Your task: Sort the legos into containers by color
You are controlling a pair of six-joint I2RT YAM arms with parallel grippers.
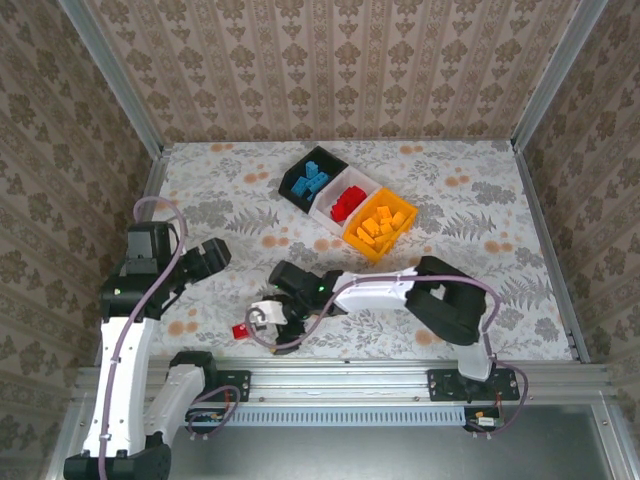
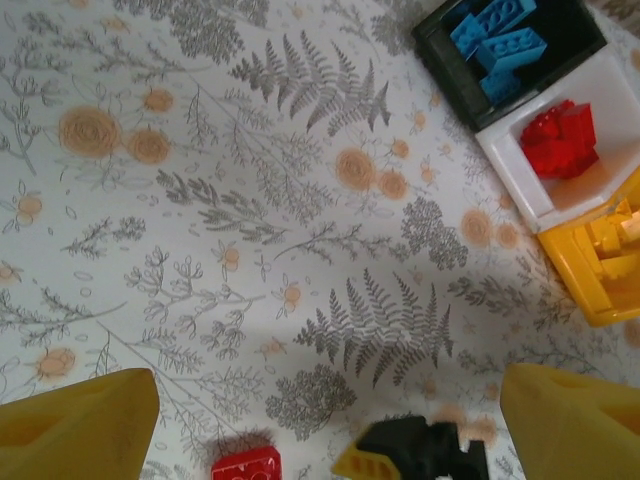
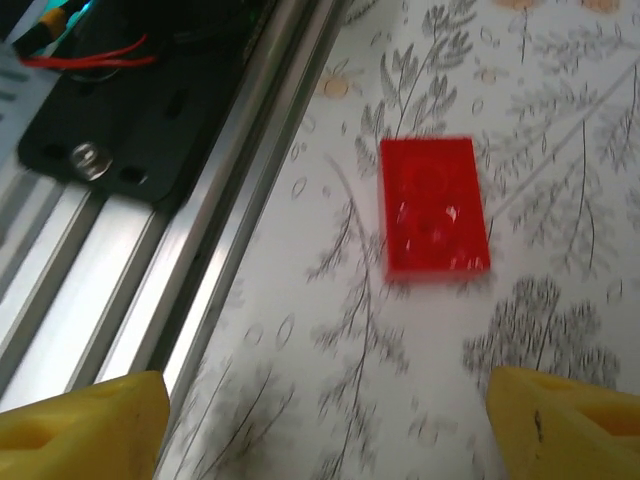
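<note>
**A:** Toward the back of the table (image 1: 540,260), just right of centre, three bins (image 1: 330,220) stand in a row slanting from back-left to front-right.

**B:** The back-left bin (image 1: 286,186) touches the middle bin (image 1: 318,208), which touches the front-right bin (image 1: 372,250). Bricks (image 1: 313,178) lie inside each.

**A:** One lone brick (image 1: 240,330) lies flat on the table near the front, left of centre and well apart from the row.

**B:** The right hand (image 1: 265,316) is just beside it, on its right. The left hand (image 1: 205,258) sits further back and left.

**A:** The rail (image 1: 340,380) runs along the table's front edge, close in front of that brick.
</note>
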